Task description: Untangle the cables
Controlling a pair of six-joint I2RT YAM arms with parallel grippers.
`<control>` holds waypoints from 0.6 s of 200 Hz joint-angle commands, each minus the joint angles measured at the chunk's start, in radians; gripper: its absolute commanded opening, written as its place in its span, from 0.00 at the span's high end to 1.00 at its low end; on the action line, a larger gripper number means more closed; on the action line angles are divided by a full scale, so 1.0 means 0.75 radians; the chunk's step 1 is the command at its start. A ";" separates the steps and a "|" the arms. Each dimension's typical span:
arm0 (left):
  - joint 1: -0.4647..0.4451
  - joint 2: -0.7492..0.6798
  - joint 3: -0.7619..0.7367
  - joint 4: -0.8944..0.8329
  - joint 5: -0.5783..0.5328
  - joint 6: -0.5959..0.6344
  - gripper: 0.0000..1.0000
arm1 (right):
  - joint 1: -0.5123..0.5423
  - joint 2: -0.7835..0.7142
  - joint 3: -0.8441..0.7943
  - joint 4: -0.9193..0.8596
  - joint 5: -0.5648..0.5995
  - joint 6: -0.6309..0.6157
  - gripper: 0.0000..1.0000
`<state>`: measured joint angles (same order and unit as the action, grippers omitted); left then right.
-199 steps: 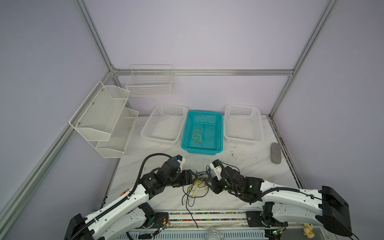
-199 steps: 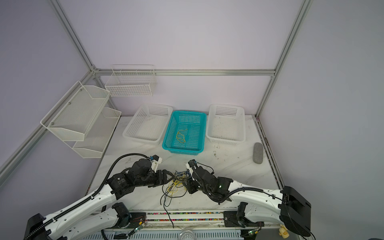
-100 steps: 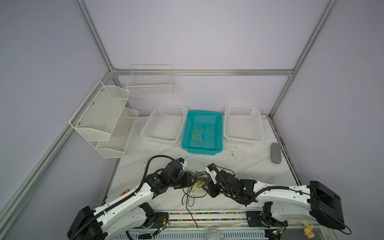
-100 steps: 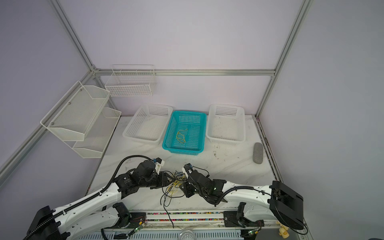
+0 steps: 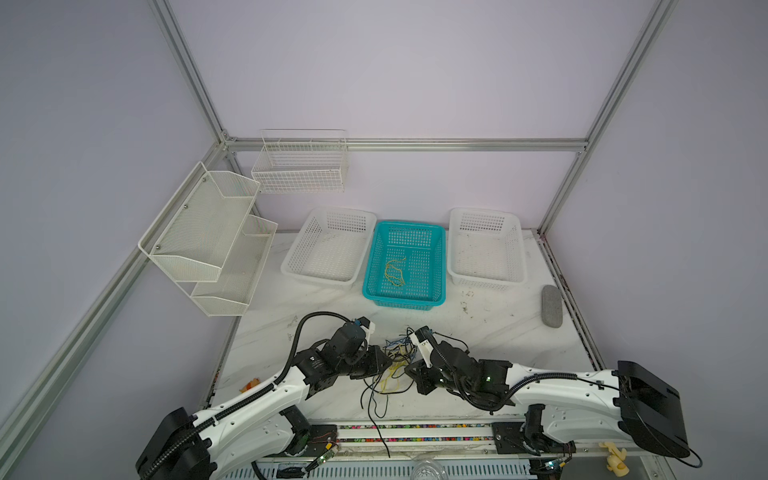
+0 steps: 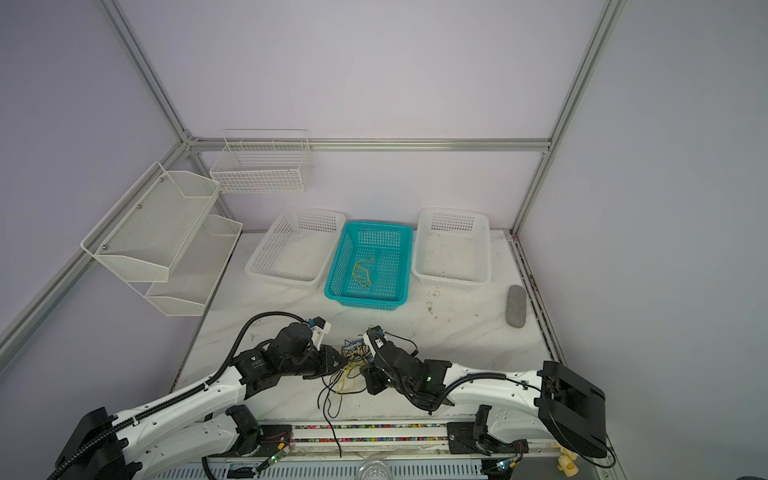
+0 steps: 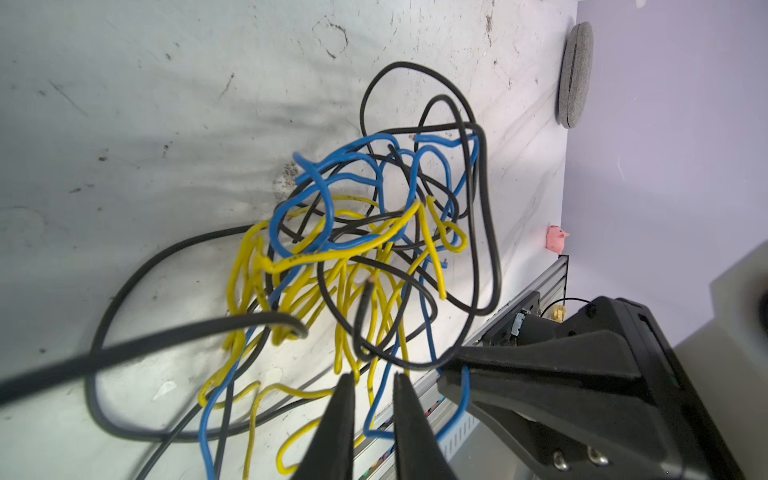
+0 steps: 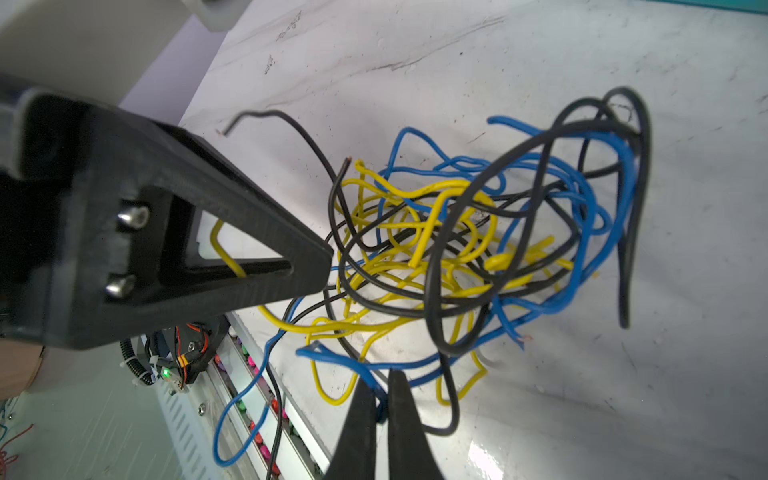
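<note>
The cables lie as one tangle of yellow, blue and black cords near the table's front edge, between both grippers. My left gripper sits at the tangle's left. Its jaws stand a narrow gap apart, and a yellow cord runs loosely through that gap. My right gripper is at the tangle's right, shut on a blue cord. One yellow cable lies apart in the teal basket.
A white basket stands left of the teal one and another right of it. A grey case lies at the right edge. Mesh shelves hang on the left wall. A black cord end trails over the front rail.
Both grippers have moved in on the tangle. The right jaws have shut on a blue cord, and the left jaws have narrowed around a yellow one.
</note>
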<state>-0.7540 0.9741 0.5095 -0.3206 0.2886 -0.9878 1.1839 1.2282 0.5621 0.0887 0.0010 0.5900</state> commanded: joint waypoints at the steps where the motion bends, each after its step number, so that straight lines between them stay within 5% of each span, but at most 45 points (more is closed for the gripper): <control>1: -0.006 -0.043 -0.067 0.044 -0.002 -0.019 0.84 | 0.009 -0.042 0.000 0.004 0.048 -0.029 0.97; 68: -0.007 -0.058 -0.105 0.049 -0.029 -0.018 1.00 | 0.008 -0.133 0.100 -0.119 0.147 -0.071 1.00; 120: -0.006 -0.033 -0.100 -0.017 -0.087 0.012 1.00 | 0.008 -0.334 0.203 -0.230 0.210 -0.095 1.00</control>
<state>-0.7540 0.9455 0.4633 -0.3073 0.2623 -1.0050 1.1851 1.0428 0.6453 -0.0311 0.0937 0.5468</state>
